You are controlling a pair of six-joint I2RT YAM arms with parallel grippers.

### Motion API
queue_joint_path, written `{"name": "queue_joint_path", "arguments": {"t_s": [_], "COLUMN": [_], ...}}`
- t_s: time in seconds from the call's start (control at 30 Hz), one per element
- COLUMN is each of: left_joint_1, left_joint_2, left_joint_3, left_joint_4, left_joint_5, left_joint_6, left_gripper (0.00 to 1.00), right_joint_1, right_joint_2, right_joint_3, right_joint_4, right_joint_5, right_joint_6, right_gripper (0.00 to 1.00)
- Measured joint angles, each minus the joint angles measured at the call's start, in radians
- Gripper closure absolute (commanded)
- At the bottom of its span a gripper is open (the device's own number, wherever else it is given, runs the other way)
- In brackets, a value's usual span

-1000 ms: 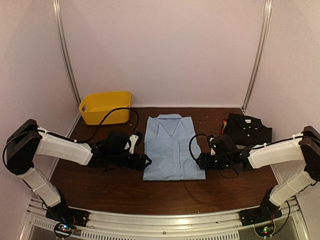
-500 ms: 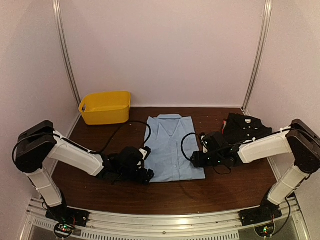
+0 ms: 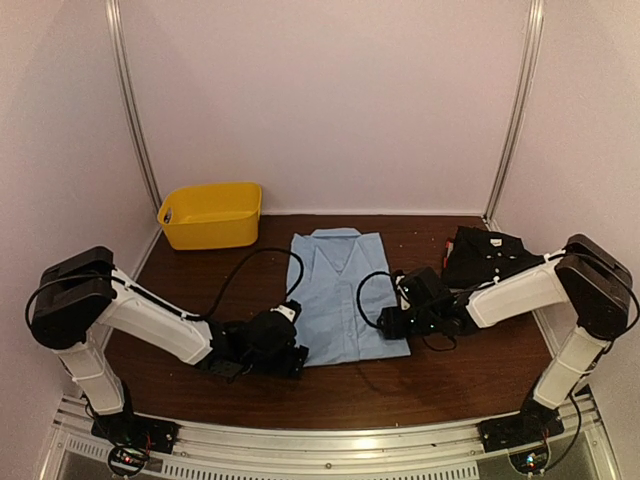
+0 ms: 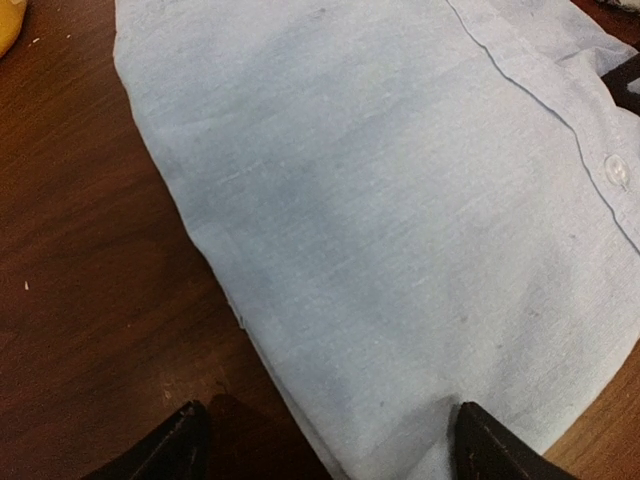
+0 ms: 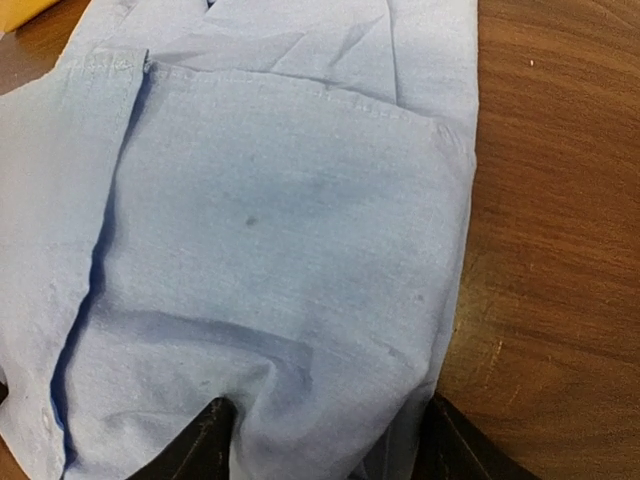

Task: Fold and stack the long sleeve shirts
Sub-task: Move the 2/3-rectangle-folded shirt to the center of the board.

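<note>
table [image 3: 450,385]: dark wood
light blue shirt [image 3: 340,290]: lay folded flat, mid-table
yellow bin [image 3: 210,215]: back-left corner
black shirt [image 3: 495,258]: right edge, toward the back
left gripper [image 4: 320,440]: wide, straddling blue shirt's near-left corner
right gripper [image 5: 330,440]: spread over its right edge, maybe touching cloth

place type: robotics lab test cell, not a domestic or retail space.
enclosure: plain pale walls [image 3: 330,100] on three sides, joined by metal corner strips [image 3: 133,110].
mounting: left arm [image 3: 150,315] and right arm [image 3: 510,290] fixed to an aluminium rail [image 3: 330,438] at the near edge.
work surface: dark wooden table [image 3: 440,385].
wiring: exposed black cables [image 3: 232,275] looped off the arms.
props: light blue shirt [image 3: 335,290], black shirt [image 3: 495,258], yellow bin [image 3: 210,232].
</note>
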Motion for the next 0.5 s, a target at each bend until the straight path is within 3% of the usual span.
{"name": "queue_joint_path", "arguments": {"t_s": [0.23, 0.5], "left_joint_1": [-0.038, -0.117], "left_joint_2": [-0.023, -0.135], "left_joint_3": [-0.003, -0.07], "left_joint_4": [-0.05, -0.148], "left_joint_5": [-0.027, -0.019], "left_joint_6": [0.0, 0.003], "left_gripper": [0.13, 0.08], "right_joint_1": [0.027, 0.179], "right_joint_2": [-0.076, -0.168], "right_joint_3": [-0.084, -0.143], "right_joint_4": [0.003, -0.078], "right_joint_5": [0.005, 0.072], "right_joint_6": [-0.005, 0.04], "right_gripper": [0.35, 0.33]}}
